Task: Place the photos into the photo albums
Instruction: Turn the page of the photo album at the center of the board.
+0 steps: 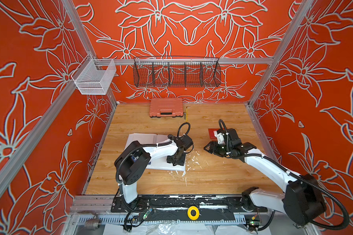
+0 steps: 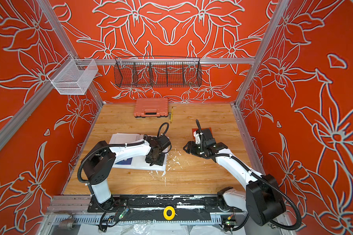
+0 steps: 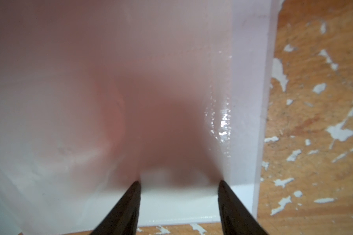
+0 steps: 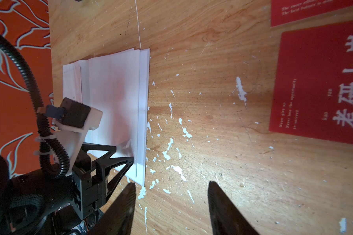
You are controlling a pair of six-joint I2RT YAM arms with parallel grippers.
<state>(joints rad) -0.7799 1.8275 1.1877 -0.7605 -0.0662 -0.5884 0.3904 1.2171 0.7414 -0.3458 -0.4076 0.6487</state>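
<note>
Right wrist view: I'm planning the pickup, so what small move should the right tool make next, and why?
Probably swing the right tool toward the red card and lower over its edge. Its jaws stand apart and empty above bare table, the card lies loose nearby, and the left tool rests its tips on the open photo album.

Table: light wooden tabletop [image 2: 192,183], white flecks [image 2: 174,158] scattered around the middle.
Album: thin white open book [image 2: 122,138], flat, left of centre, with a blue card [image 2: 125,161] showing on its near page.
Left gripper [image 2: 154,160]: black, pointing down onto the book's near corner.
Right gripper [image 2: 186,148]: over bare wood, just past the flecks.
Red card [image 2: 210,130]: only a corner peeks out behind the right arm.
Back edge: closed orange-pink plastic case [image 2: 151,106], thin yellow stick [image 2: 171,116] just beside it.
</note>
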